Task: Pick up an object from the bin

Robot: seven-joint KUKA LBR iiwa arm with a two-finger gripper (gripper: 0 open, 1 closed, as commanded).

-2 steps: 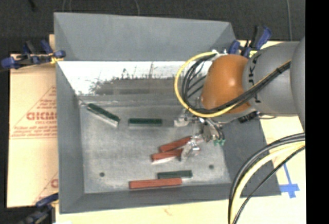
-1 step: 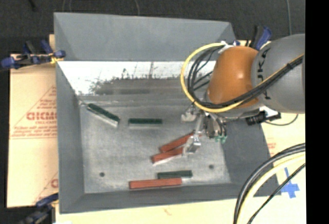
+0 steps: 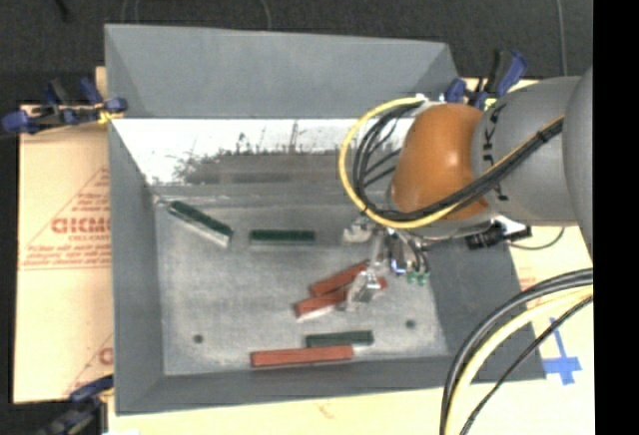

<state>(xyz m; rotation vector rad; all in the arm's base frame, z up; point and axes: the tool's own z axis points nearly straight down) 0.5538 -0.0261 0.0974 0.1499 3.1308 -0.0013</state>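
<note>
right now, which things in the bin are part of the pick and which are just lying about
In the job: pincer; red-brown bars overlapping mid-bin, right at the pincer.
Lying about: tilted green bar, back left; dark green bar, mid-back; short green bar, near front; long red-brown bar, by the front wall.

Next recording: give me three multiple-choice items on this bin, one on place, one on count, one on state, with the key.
1. The gripper is by: A the left green stick; B the red sticks mid-bin; C the front green stick.
2. Green sticks in the bin: A one; B three; C five.
3. The left green stick lies: A slanted to the back wall; B parallel to it; C on end.
Key: B, the gripper sits at the red sticks; B, left, front and the middle green stick; A, it runs obliquely.
</note>
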